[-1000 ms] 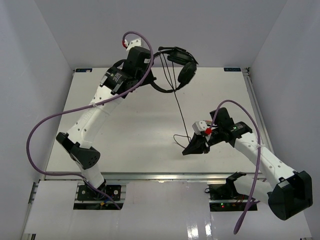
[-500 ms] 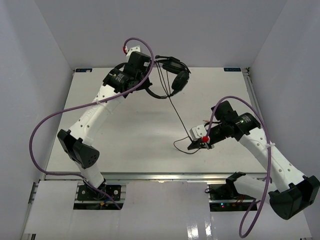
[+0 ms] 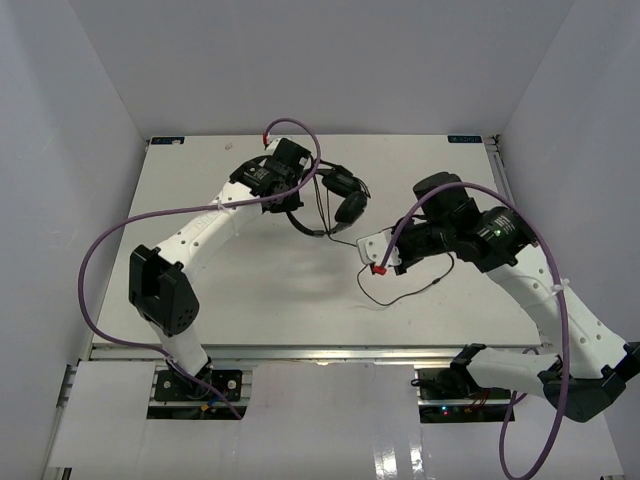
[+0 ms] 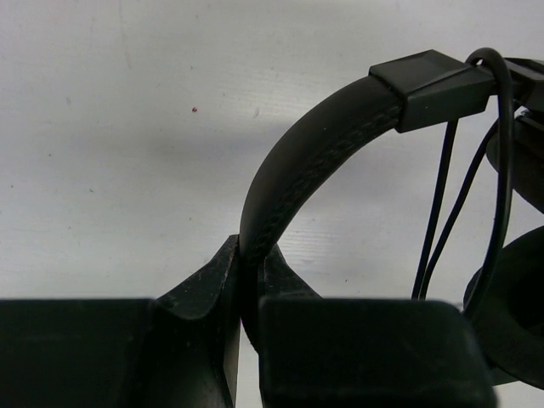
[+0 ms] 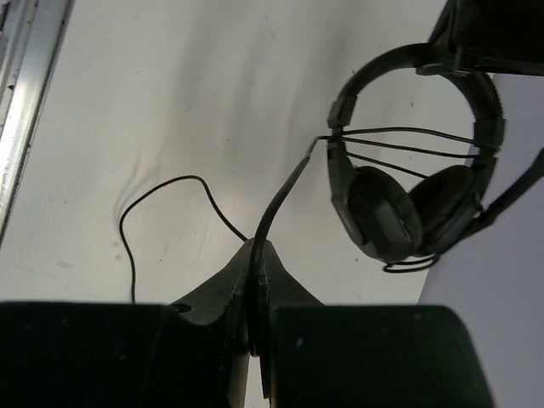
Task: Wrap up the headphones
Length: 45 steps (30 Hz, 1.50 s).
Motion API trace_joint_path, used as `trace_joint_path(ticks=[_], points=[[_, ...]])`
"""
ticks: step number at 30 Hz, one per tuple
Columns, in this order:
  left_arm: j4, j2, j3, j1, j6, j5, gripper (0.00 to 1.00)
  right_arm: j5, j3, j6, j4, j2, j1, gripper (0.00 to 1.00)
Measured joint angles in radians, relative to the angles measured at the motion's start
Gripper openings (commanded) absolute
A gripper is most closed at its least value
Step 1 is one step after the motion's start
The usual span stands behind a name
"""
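Observation:
The black headphones [image 3: 345, 197] hang at the middle back of the white table, held by the headband. My left gripper [image 3: 299, 198] is shut on the headband [image 4: 314, 144]; cord strands [image 4: 442, 212] run across beside an earcup [image 4: 510, 297]. My right gripper [image 3: 366, 247] is just right of the headphones and is shut on the thin black cord [image 5: 285, 191]. In the right wrist view the gripper [image 5: 257, 255] faces the headphones [image 5: 399, 204], with several cord turns stretched across the headband arms. The rest of the cord lies in a slack loop [image 3: 400, 295] on the table; the plug is not visible.
Purple arm cables arc over the left side [image 3: 110, 240] and over the right arm [image 3: 470, 190]. An aluminium rail [image 3: 505, 200] runs along the table's right edge and the one along the front edge shows in the right wrist view [image 5: 25, 93]. White walls enclose the back and sides.
My left gripper has brought the headphones down and forward toward the table's middle. My right gripper has moved up and toward the back, close to the headphones, still on the cord, which has gone slack.

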Motion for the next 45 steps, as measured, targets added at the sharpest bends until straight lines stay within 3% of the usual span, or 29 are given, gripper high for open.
trace_joint_path(ticks=[7, 18, 35, 45], points=[[0.065, -0.018, -0.159, 0.0, 0.042, 0.077, 0.0, 0.276, -0.002, 0.114, 0.247, 0.005, 0.053, 0.08], [0.151, -0.185, -0.351, -0.007, 0.135, 0.201, 0.0, 0.432, -0.09, 0.128, 0.555, 0.032, 0.061, 0.1], [0.202, -0.285, -0.414, -0.13, 0.272, 0.307, 0.0, 0.453, -0.142, 0.092, 0.72, 0.119, 0.061, 0.11], [0.226, -0.406, -0.452, -0.158, 0.298, 0.346, 0.0, 0.35, -0.122, 0.133, 0.722, 0.157, 0.012, 0.11]])
